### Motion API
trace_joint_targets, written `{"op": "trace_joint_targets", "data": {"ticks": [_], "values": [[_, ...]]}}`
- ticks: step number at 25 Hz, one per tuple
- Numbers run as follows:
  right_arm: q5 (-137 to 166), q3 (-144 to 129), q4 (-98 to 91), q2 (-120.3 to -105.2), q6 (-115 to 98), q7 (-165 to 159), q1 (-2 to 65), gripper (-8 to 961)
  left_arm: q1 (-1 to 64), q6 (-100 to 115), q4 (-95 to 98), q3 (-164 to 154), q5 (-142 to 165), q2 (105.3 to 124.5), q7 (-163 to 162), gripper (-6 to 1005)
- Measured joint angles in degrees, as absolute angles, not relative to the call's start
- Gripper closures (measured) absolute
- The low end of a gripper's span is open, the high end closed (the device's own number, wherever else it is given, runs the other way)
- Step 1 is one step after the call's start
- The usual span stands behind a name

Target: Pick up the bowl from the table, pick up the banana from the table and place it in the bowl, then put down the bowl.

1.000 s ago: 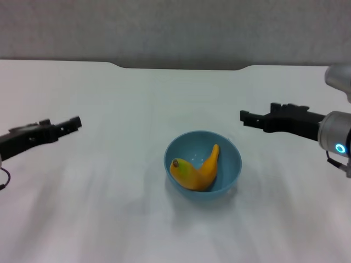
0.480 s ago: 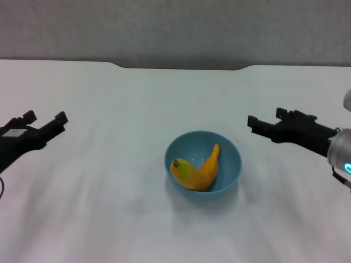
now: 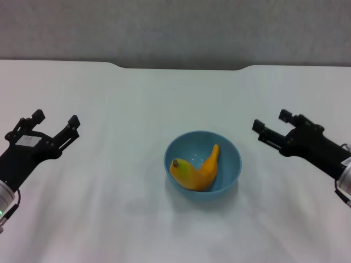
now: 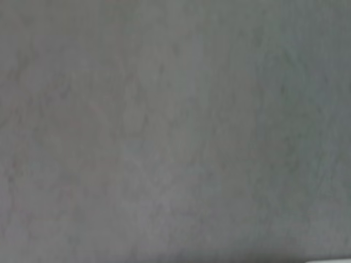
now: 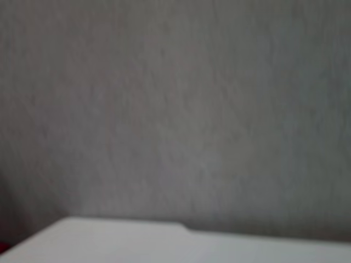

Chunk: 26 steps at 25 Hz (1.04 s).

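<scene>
The light blue bowl [image 3: 203, 162] rests on the white table [image 3: 137, 98] at the middle. The yellow-orange banana [image 3: 196, 170] lies inside the bowl, dark tip toward the left. My left gripper [image 3: 55, 119] is open and empty, off to the left of the bowl and well apart from it. My right gripper [image 3: 270, 121] is open and empty, off to the right of the bowl and apart from it. Neither wrist view shows the bowl, the banana or any fingers.
A shallow notch [image 3: 181, 67] cuts the table's far edge, with a grey wall [image 3: 175, 27] behind. The left wrist view shows only grey wall [image 4: 175, 131]. The right wrist view shows grey wall and a strip of the table edge [image 5: 164, 241].
Both arms have turned, the left one showing both spread fingers. The bowl and banana have not moved.
</scene>
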<state>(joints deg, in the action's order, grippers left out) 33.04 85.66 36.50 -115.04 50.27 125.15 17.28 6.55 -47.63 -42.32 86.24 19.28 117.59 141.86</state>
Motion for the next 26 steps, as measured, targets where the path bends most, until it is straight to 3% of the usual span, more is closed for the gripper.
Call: {"op": "trace_joint_targets", "data": {"ticks": [17,26], "values": [[22.1,86.5,25.3,-114.92,64.4,136.4,17.8,72,13.3,-58.3,-26.7,81.5,8.8,117.5,145.2,104],[16.1,86.2,20.6,-115.74,63.6,154.1,17.6,72,14.2,-58.0,-22.8,81.4,3.6,117.76,152.4,106]]}}
